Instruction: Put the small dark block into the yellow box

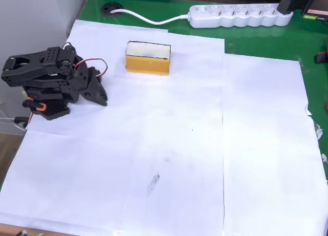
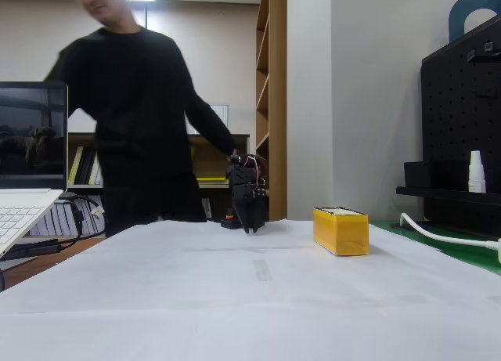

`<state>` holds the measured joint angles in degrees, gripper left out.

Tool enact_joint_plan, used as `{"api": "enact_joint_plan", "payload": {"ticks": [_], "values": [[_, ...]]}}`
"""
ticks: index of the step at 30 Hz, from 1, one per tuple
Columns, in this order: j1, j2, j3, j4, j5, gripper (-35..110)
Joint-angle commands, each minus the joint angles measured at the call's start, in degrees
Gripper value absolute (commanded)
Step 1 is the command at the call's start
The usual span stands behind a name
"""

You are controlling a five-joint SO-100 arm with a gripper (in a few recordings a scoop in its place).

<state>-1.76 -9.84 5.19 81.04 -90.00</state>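
The yellow box (image 1: 147,64) stands on the white paper toward the far side, its white inside facing up; in the fixed view the yellow box (image 2: 340,230) is right of centre. The black arm is folded at the left edge of the paper. Its gripper (image 1: 101,98) rests low on the paper, left of the box and apart from it, jaws together with nothing between them. From the fixed view the gripper (image 2: 250,226) points down at the far end of the table. The small dark block is out of view.
A white power strip (image 1: 238,16) with its cable lies on the green table (image 1: 256,41) behind the paper. A grey smudge (image 1: 154,180) marks the paper near the front. A person (image 2: 133,118) stands behind the table, and a laptop (image 2: 23,204) sits at the left.
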Motion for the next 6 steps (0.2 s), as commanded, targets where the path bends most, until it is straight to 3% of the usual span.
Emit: {"api": "enact_joint_plan", "payload": {"ticks": [1, 6], "values": [[1.14, -0.97, 0.79, 5.10, 0.00, 0], [2.64, -0.97, 0.79, 5.10, 0.00, 0]]}}
